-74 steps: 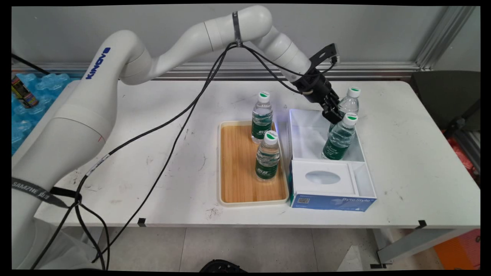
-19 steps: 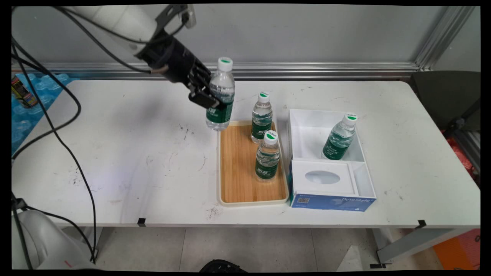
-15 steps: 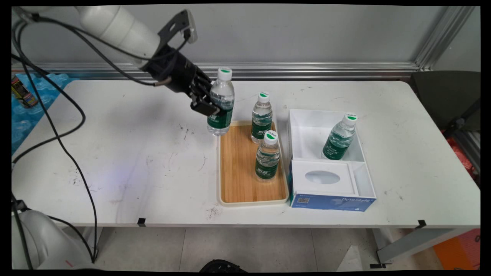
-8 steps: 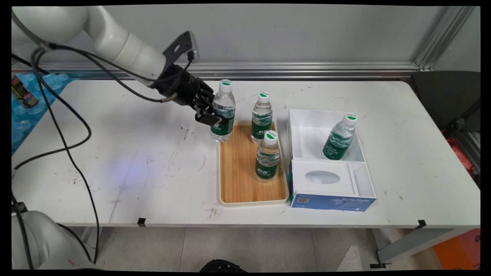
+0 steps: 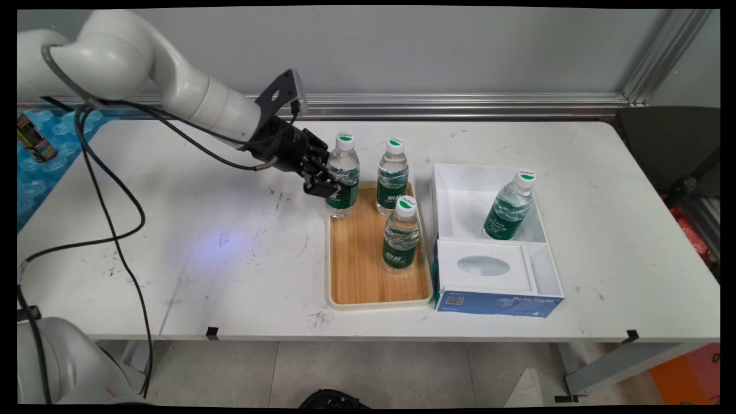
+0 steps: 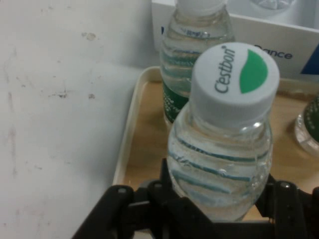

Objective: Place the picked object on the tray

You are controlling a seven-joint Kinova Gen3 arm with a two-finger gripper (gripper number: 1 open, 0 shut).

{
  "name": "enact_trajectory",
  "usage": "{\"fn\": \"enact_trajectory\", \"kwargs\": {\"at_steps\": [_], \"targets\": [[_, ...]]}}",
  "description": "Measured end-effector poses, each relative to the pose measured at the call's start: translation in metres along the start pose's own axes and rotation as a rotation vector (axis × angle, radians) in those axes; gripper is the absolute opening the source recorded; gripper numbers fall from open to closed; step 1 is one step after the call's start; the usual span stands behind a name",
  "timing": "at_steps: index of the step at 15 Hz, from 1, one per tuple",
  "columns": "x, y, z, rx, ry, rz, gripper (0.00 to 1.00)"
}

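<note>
The jaws are closed on a water bottle at centre frame, at the upper left corner of the bamboo tray; whether its base rests there I cannot tell. Right of the tray on the white surface, a white box holds one leaning bottle. Two more bottles stand on the tray.

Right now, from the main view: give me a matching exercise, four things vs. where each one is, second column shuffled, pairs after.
Things
1. gripped bottle
2. leaning bottle
3. front tray bottle
4. can

Places
A. inside the white box, tilted
B. off the table, far left edge of the picture
C. upright on the wooden tray, nearest the camera
D. at the tray's far left corner, in the gripper

Pairs: 1-D, 2-A, 3-C, 4-B
</note>
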Motion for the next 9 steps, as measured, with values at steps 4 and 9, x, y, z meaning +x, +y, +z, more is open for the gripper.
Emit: {"fn": "enact_trajectory", "kwargs": {"at_steps": [4, 9], "targets": [[-0.006, -0.002, 0.015, 0.008, 0.02, 0.003, 0.0], [-0.012, -0.004, 0.031, 0.012, 0.037, 0.007, 0.0]]}}
